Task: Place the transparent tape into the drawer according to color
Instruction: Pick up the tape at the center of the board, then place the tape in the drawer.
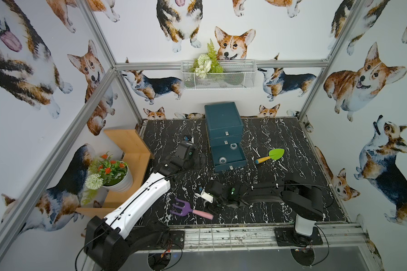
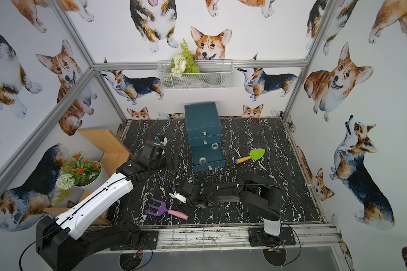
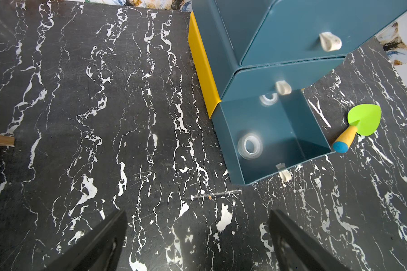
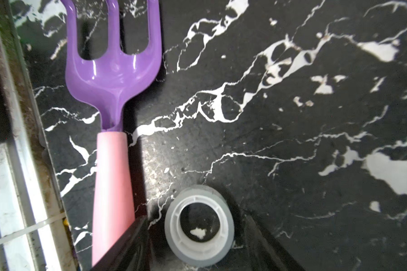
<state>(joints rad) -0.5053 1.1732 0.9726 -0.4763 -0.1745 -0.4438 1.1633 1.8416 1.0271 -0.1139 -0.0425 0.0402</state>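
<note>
At the front of the desk (image 4: 291, 117) the right end effector (image 4: 195, 218) stands spread around a clear grey-white tape roll (image 4: 199, 255) lying flat, beside the purple fork (image 4: 113, 70). Farther back the left end effector (image 3: 197, 212) gapes wide, holding nothing. Beside it the pulled-out bottom drawer (image 3: 298, 131) holds a front clear roll (image 3: 241, 146) and a back clear roll (image 3: 263, 101)

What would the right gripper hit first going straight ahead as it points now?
The clear tape roll, lying between the open fingers of the right gripper; beyond it only bare tabletop shows.
</note>
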